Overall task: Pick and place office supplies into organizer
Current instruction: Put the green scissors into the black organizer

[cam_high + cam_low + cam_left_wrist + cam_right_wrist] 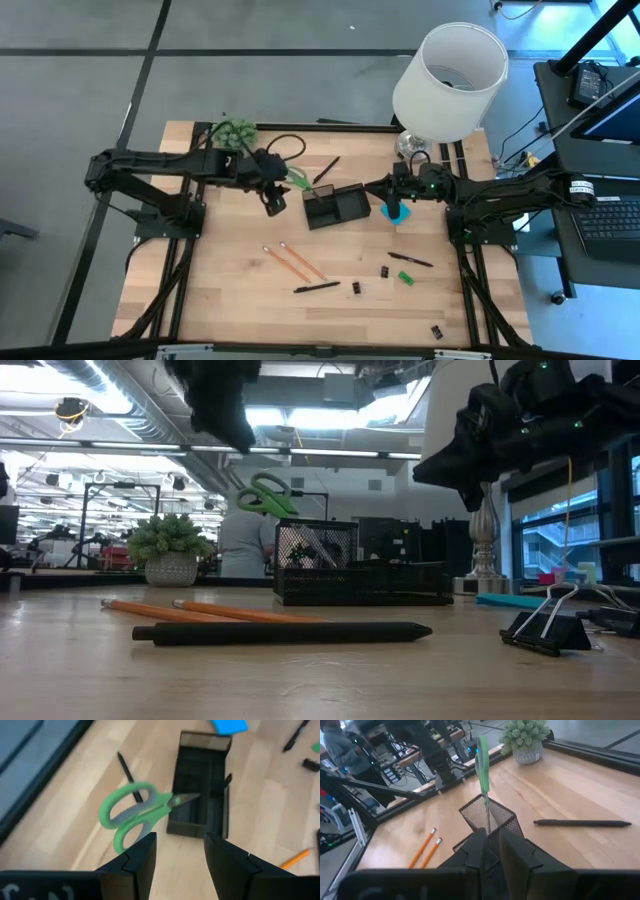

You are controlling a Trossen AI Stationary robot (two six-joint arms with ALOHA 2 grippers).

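Note:
The green-handled scissors [297, 180] stand with their blades down in the tall mesh cup of the black organizer [340, 207]. Their handles [265, 495] stick up above the cup's rim and lean toward the table's left. My left gripper [180, 855] hangs open just left of the organizer and above the table, with the scissors [132, 815] beyond its fingertips and nothing between them. My right gripper [492, 850] hovers level at the organizer's right end, above the blue sticky-note pad [395, 213]. Its fingers are all but together and hold nothing.
Two orange pencils [290, 260] and a black pen [316, 288] lie near the front. Another pen [410, 260], black clips [357, 288] and a green piece [405, 277] lie to the right. A third pen [325, 170], a potted plant [232, 132] and a white-shaded lamp [450, 80] stand at the back.

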